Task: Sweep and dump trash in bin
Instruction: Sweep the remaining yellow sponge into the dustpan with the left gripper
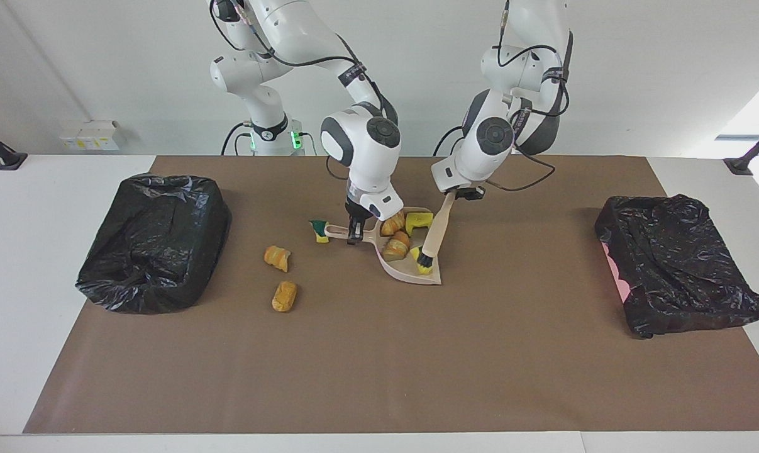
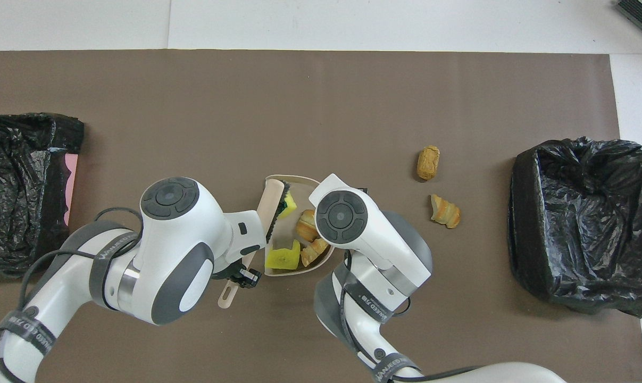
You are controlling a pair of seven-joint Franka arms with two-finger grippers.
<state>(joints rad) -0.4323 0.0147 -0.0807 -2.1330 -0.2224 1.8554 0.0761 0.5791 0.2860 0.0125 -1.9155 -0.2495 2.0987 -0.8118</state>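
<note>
Left end effector [image 1: 469,192] clamped on brush [image 1: 434,235], right end effector [image 1: 354,234] clamped on dustpan [image 1: 410,272] handle; four trash scraps [image 1: 394,237] in dustpan, three on table [image 1: 366,352] nearby.
</note>
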